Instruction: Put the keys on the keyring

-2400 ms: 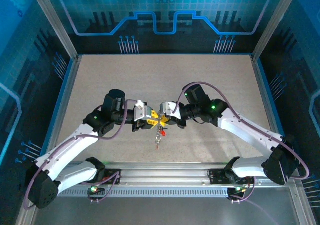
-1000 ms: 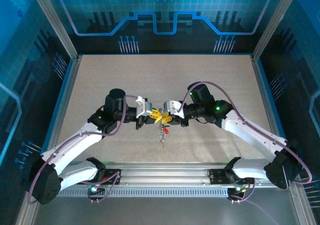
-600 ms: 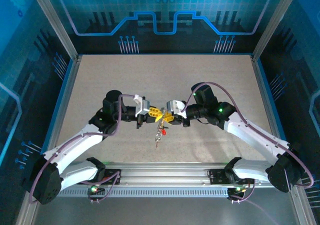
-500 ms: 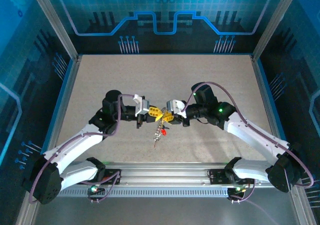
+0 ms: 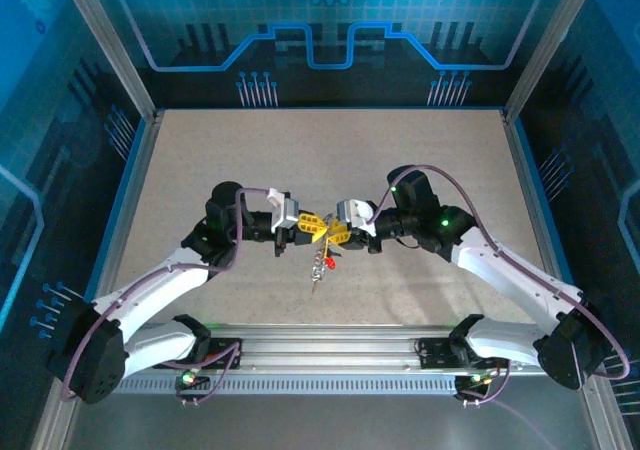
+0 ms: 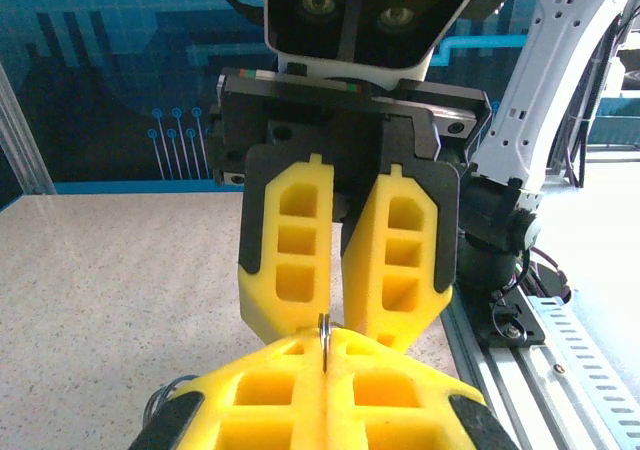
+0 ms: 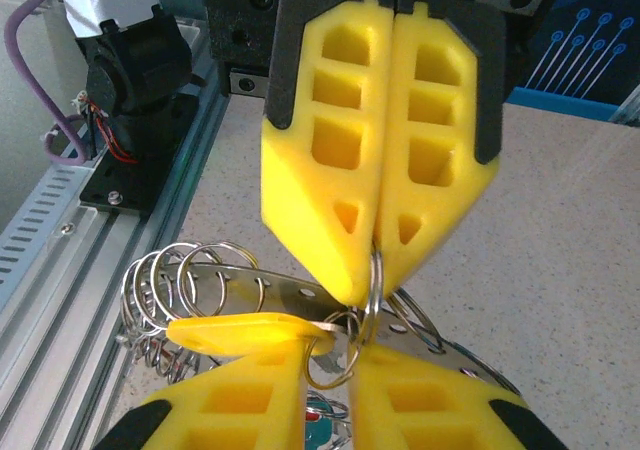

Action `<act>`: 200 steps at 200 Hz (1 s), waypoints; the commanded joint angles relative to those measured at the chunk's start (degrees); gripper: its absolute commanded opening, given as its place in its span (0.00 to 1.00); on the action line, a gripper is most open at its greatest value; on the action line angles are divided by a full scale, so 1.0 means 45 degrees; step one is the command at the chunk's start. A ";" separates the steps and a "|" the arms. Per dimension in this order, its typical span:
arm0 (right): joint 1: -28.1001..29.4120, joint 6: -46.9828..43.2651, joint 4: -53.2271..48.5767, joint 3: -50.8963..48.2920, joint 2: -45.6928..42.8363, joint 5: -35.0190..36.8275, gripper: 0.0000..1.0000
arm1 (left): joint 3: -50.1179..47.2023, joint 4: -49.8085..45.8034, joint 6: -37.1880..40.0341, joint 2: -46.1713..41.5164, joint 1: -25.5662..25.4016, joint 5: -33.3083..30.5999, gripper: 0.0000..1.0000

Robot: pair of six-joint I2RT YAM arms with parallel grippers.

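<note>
Left hand (image 6: 324,358): clamped on keyring (image 7: 371,288), above counter (image 5: 330,160). Right hand (image 7: 328,385): nearly closed about the same keyring, yellow key (image 7: 240,332) alongside; grip unclear.

Silver keyring (image 7: 371,288) upright — yellow key (image 7: 238,332) hooked on, red key (image 5: 330,263) dangling

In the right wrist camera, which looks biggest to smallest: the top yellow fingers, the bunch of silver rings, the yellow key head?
1. Top yellow fingers, by far.
2. Bunch of silver rings.
3. Yellow key head: much flatter than the rings, so clearly the smallest.
</note>
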 commanded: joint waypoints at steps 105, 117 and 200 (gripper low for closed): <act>-0.0194 0.0747 0.1314 -0.0207 0.0159 -0.0911 0.18 | -0.0022 0.1158 -0.0343 0.0198 -0.0011 0.0505 0.00; -0.0199 0.0919 0.1636 -0.0369 0.0131 -0.0932 0.18 | 0.0001 0.1152 -0.0355 0.0256 -0.0024 0.0486 0.00; -0.0250 0.1062 0.1846 -0.0573 0.0077 -0.1007 0.08 | -0.0155 0.1405 -0.0316 0.0323 -0.0126 0.0181 0.00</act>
